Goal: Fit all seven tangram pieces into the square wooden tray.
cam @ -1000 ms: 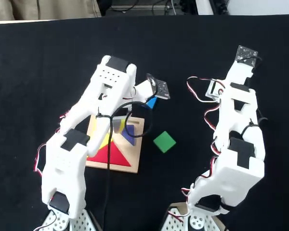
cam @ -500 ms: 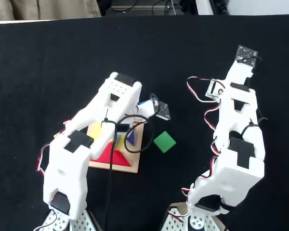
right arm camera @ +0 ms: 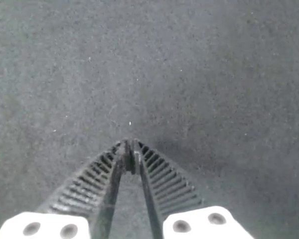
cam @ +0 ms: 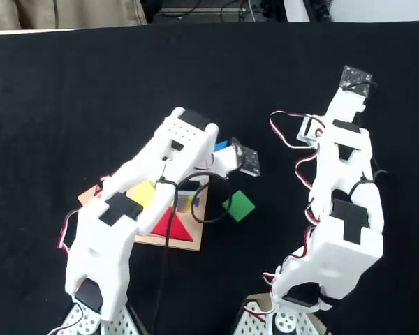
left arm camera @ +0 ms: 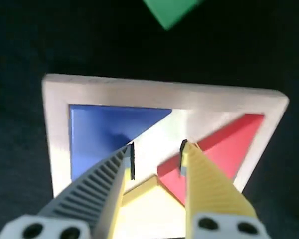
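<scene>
The left gripper is released: its two fingers are spread apart, with nothing between them. The gap between the fingertips lies over the middle of the tray, above a bare patch of its wooden floor. One fingertip is over the edge of the blue piece, the other over the edge of the red piece. Whether the tips touch these pieces cannot be told. The yellow piece lies between the fingers, nearer the wrist.

The tray is square, of pale wood, with a raised rim around a shallow recess. The blue piece is a triangle seated in one corner of the recess. The red piece is a triangle set against the opposite side. A strip of floor between them is uncovered.

In the high view the left arm stretches over the tray and hides much of it. The green square lies flat on the black cloth, near the tray's edge on the side toward the right arm, not touching it. A light-blue piece lies on the cloth beyond the tray, partly hidden by the left arm.

The right gripper is clenched, fingertips together, holding nothing. It is above the black cloth, well apart from the tray.
</scene>
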Action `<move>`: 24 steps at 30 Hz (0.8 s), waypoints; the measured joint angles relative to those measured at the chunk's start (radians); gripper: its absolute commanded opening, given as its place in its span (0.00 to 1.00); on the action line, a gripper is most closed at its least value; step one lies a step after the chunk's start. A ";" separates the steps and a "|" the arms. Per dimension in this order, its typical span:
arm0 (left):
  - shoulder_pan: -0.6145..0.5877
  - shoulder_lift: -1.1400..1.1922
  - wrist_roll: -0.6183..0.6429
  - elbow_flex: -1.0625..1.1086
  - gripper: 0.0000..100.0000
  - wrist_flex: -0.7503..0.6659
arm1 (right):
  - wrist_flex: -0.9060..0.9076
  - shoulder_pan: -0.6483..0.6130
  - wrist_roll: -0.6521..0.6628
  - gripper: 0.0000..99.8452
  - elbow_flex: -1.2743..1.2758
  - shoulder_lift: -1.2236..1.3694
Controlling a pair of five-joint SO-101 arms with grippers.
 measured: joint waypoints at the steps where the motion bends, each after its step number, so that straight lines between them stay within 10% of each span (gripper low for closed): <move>1: 0.006 0.000 0.023 -0.002 0.17 -0.011 | 0.000 0.000 0.000 0.01 0.000 0.000; 24: 0.000 0.018 0.069 0.020 0.17 0.129 | 0.000 -0.005 0.000 0.01 0.000 0.000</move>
